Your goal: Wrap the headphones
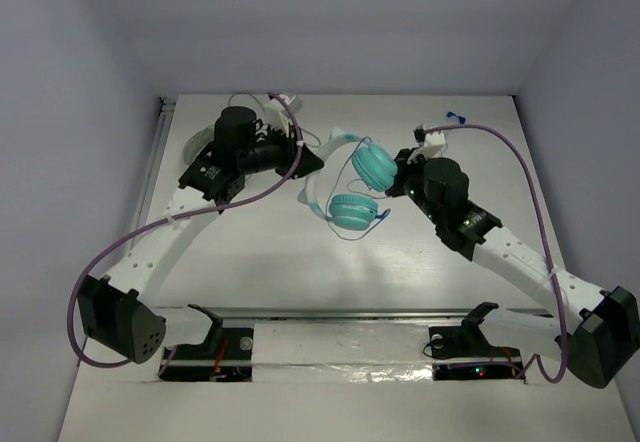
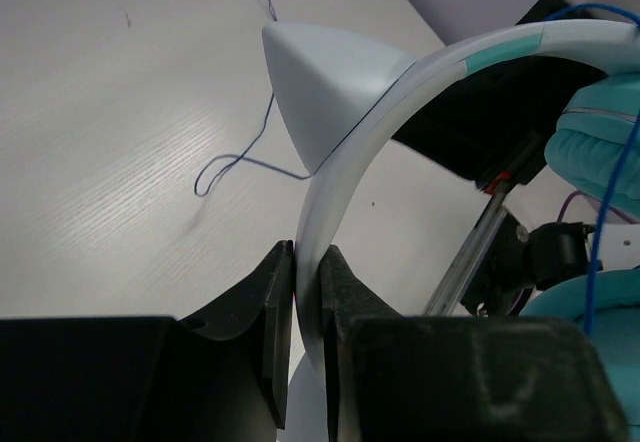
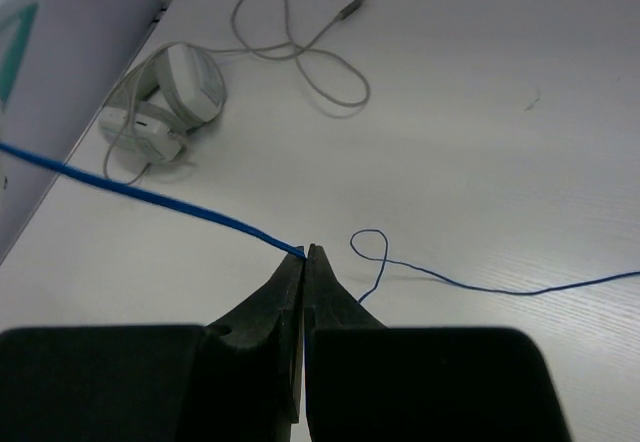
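The headphones (image 1: pixel 352 184) are held up over the middle of the table, teal ear cups (image 1: pixel 375 167) to the right, white headband (image 1: pixel 320 167) to the left. My left gripper (image 1: pixel 306 161) is shut on the headband (image 2: pixel 345 152), seen clamped between its jaws in the left wrist view (image 2: pixel 308 262). My right gripper (image 1: pixel 397 177) sits just right of the cups, shut on the thin dark blue cable (image 3: pixel 150 197) at its tips (image 3: pixel 305 252). The cable's free end (image 3: pixel 480 284) trails in a loop on the table. Teal cups show at the right of the left wrist view (image 2: pixel 600 152).
All-white headphones (image 3: pixel 165 112) with a pale cord (image 3: pixel 300 57) lie near the far left wall, mostly hidden behind my left arm in the top view. Purple hoses (image 1: pixel 530 192) arc along both arms. Walls close the table on the left, back and right.
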Robot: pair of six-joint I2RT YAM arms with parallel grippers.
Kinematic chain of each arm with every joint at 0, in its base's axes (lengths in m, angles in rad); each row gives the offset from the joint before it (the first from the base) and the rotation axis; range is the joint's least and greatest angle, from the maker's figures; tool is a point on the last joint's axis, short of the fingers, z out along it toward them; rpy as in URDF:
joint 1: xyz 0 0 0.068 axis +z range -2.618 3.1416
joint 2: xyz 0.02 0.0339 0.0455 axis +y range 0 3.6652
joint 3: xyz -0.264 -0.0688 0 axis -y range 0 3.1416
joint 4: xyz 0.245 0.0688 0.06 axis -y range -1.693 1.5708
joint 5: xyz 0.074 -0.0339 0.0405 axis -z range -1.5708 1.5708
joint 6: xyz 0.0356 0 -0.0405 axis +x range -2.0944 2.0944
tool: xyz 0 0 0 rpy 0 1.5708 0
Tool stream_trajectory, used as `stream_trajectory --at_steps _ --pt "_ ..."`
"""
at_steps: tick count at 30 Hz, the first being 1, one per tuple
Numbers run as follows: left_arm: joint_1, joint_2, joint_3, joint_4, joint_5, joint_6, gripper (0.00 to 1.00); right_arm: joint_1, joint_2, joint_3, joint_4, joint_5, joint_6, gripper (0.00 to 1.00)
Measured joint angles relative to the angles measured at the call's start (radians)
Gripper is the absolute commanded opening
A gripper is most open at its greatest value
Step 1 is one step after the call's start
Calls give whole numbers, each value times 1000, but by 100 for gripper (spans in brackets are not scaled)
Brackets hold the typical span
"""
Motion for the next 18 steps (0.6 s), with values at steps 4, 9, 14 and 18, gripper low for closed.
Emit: stream_trajectory --at_steps 4,9,14,18 --pt "0 -18 31 19 -5 -40 0 0 -8 -60 84 -52 27 0" --pt "0 -21 67 33 -9 -78 0 -2 -12 -101 195 -105 50 19" --pt "0 -21 73 32 -25 -100 0 -30 -11 -111 290 -144 52 67" --pt "0 -20 99 9 -51 -108 0 -76 15 -119 379 -208 53 74"
